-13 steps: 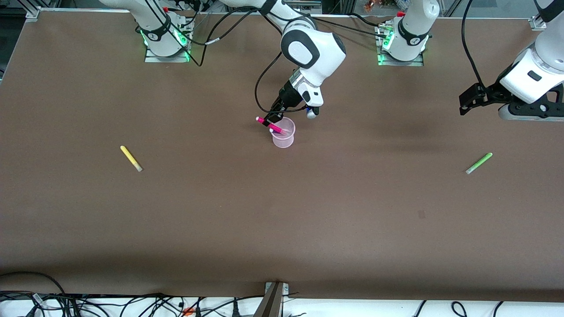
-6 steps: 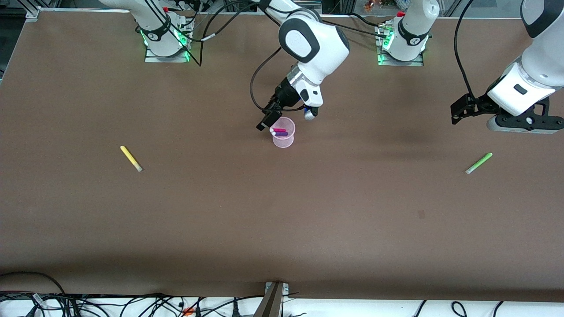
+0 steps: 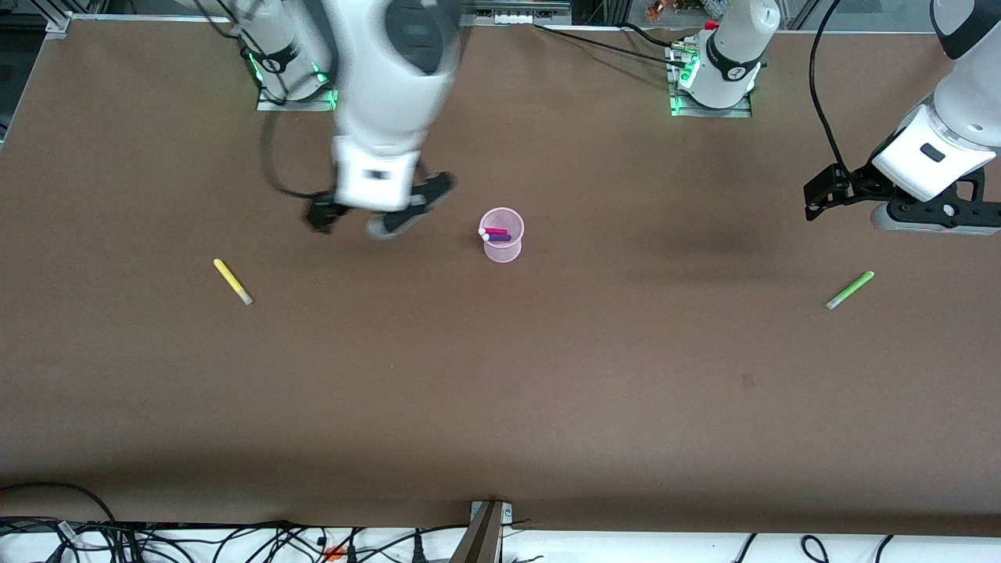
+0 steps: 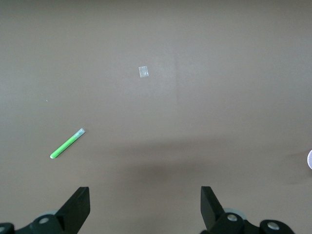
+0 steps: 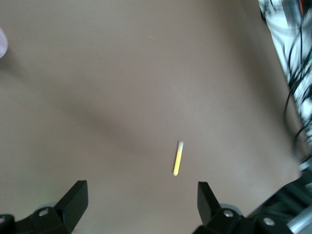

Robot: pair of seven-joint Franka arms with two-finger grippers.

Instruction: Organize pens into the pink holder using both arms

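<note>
The pink holder stands upright mid-table with the magenta pen and the purple pen in it. The yellow pen lies toward the right arm's end and also shows in the right wrist view. The green pen lies toward the left arm's end and also shows in the left wrist view. My right gripper is open and empty, in the air between holder and yellow pen. My left gripper is open and empty, over the table beside the green pen.
The brown table bears a small pale patch. Cables lie along the edge nearest the front camera, and some show in the right wrist view. Both arm bases stand along the back edge.
My right gripper let the magenta pen go into the holder, then swung fast away toward the yellow pen. My left arm shifted slightly over the green pen's end.
</note>
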